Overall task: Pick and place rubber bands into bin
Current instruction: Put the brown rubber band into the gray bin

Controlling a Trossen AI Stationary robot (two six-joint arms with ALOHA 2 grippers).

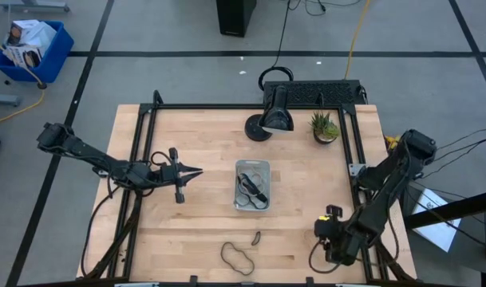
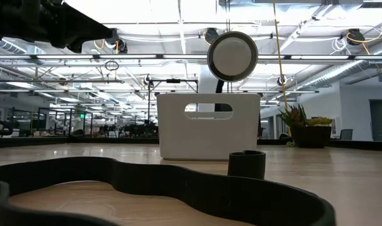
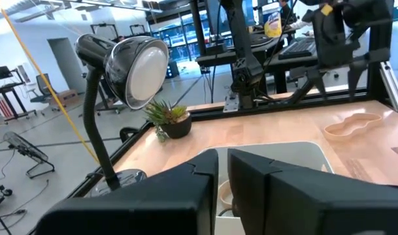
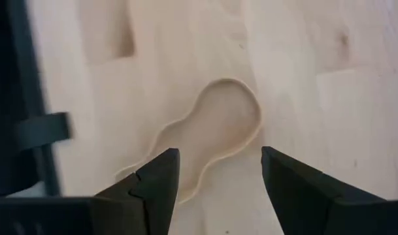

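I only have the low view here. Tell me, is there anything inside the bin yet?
Observer: Yes, from above, a dark rubber band lies in the bin.
Operator: Where is the right pincer?
Observer: Open, above a pale rubber band on the table.
Operator: And the left pincer?
Observer: Shut, beside the bin, pointing toward it.

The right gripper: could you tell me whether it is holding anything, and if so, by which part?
Nothing is held: the right gripper is open above a pale rubber band lying on the table.
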